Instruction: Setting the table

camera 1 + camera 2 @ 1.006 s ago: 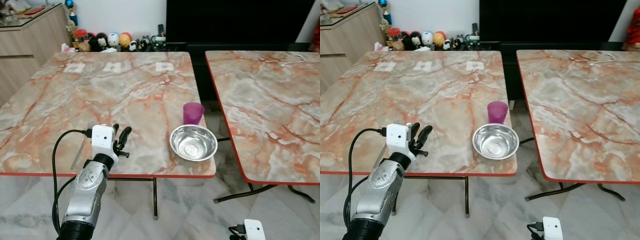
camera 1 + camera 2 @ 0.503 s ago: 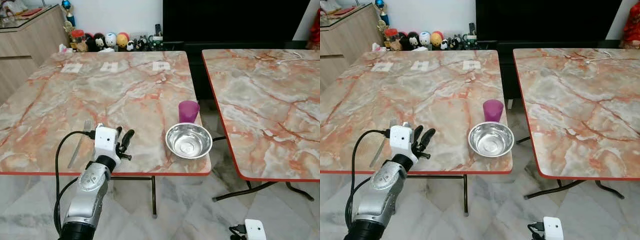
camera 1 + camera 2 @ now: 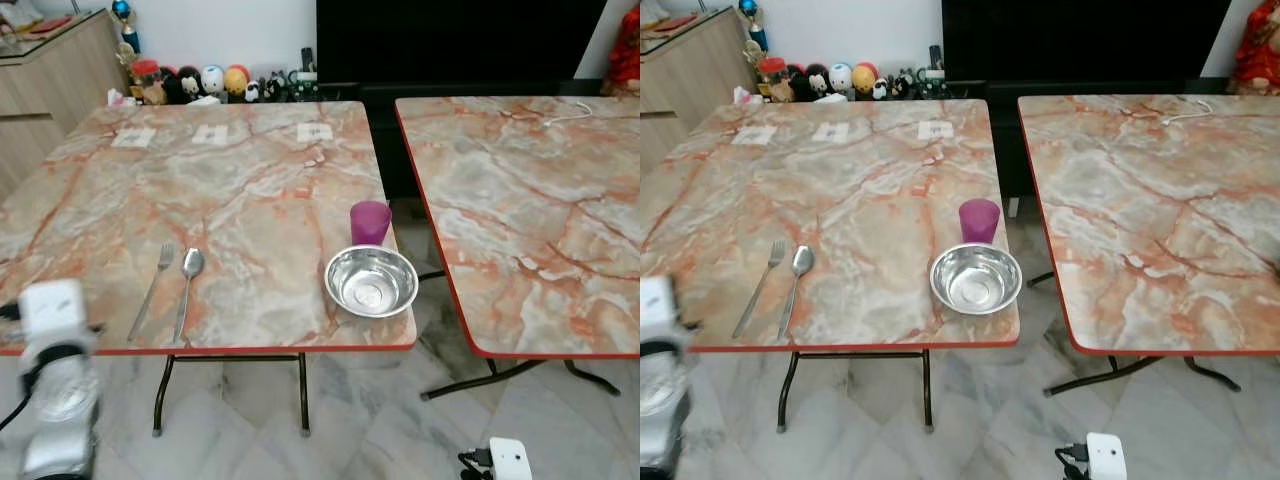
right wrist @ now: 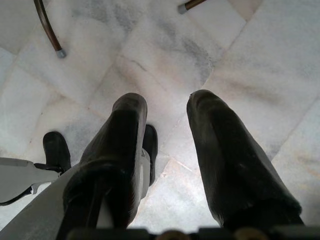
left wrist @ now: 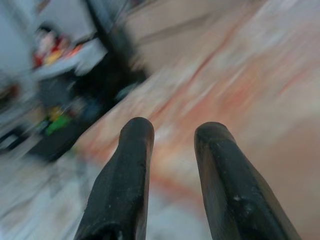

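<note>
**A:** Status, left to right?

**B:** Left gripper [image 5: 172, 145] is off the near left corner of the left table [image 3: 250, 190], above edge level. Fingers parted, nothing between them. The wrist view is motion-blurred, so only the marble top beyond the tips and blurry shapes of the room to the left can be made out.

**A:** Cutlery?

**B:** Fork [image 3: 152, 290] and spoon [image 3: 186, 293] lie side by side on the near left part of the table, handles toward the robot, close but not touching. Handle ends sit near the red edge.

**A:** Rest of the setting?

**B:** Steel bowl [image 3: 371, 281] at the near right corner, empty. Purple cup [image 3: 369, 222] upright just behind it, almost touching its rim. Three paper tags at the far side, toy figures past that. The second table [image 3: 520, 200] to the right has a white cable at its far edge.

**A:** Right arm?

**B:** Right gripper [image 4: 167, 130] hangs idle over the floor tiles, fingers apart, empty.

**A:** Risks?

**B:** My read:
- The bowl is well apart from the cutlery, so it isn't one place setting yet. Something likely has to move.
- The bowl sits close to the corner; pushing it sideways instead of lifting could tip it off.
- Reaching for the bowl could knock over the cup.
- The left arm coming back near the edge could catch the cutlery handles and sweep them off.
</note>
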`<state>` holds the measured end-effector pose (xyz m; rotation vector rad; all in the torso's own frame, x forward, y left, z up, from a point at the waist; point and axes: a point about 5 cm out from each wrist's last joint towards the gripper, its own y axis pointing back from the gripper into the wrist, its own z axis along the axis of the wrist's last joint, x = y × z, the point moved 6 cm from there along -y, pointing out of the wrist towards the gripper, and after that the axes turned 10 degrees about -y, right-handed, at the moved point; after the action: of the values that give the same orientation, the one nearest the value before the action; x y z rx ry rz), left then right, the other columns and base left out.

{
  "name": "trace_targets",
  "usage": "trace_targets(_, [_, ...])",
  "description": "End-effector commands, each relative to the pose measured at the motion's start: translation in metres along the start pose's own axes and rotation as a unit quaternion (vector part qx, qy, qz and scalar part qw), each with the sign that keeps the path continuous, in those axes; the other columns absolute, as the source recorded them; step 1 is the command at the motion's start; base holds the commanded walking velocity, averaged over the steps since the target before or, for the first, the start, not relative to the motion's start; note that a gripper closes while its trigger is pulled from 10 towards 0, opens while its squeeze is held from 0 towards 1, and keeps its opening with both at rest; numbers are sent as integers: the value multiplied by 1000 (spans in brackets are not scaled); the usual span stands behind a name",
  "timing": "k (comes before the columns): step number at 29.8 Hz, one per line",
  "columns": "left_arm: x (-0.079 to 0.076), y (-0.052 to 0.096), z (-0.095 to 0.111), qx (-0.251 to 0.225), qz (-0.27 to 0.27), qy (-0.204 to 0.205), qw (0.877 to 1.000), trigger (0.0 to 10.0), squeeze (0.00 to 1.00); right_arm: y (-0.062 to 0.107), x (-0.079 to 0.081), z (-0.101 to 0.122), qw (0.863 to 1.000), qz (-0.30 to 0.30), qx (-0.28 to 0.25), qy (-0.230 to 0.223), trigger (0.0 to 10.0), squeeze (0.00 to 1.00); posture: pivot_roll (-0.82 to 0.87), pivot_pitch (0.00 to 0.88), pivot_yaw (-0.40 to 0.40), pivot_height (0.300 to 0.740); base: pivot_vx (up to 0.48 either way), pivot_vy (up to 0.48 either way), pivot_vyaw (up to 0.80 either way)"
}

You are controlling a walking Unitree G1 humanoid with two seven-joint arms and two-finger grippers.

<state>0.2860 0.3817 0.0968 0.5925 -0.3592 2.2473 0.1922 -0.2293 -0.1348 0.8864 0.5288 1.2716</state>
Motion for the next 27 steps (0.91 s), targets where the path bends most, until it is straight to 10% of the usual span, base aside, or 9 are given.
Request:
trace_targets(1, [-3, 13, -50, 80, -14, -27, 996, 10000, 0, 0, 1, -2, 1000, 1, 0, -1, 10000, 0, -39, 0, 28, 740, 0, 0, 0])
trace_targets(9, [-67, 78, -132, 219, -208, -76, 950, 10000, 0, 0, 0, 0, 1000, -16, -9, -6, 10000, 0, -51, 0, 35, 740, 0, 0, 0])
trace_targets(15, [-109, 118, -150, 255, -345, -87, 899, 10000, 0, 1, -10, 0, 997, -61, -19, -38, 10000, 0, -54, 0, 30, 740, 0, 0, 0])
trace_targets(18, [-116, 132, -158, 259, -385, -120, 878, 10000, 0, 4, -20, -2, 985, -115, -42, -122, 10000, 0, -74, 0, 34, 740, 0, 0, 0])
trace_targets(21, [-126, 133, -152, 253, -391, -109, 878, 10000, 0, 19, -47, -14, 932, -270, -71, -230, 10000, 0, -88, 0, 32, 740, 0, 0, 0])
trace_targets(27, [-136, 131, -142, 237, -401, -98, 880, 10000, 0, 33, -58, -27, 882, -370, -71, -282, 10000, 0, -91, 0, 24, 740, 0, 0, 0])
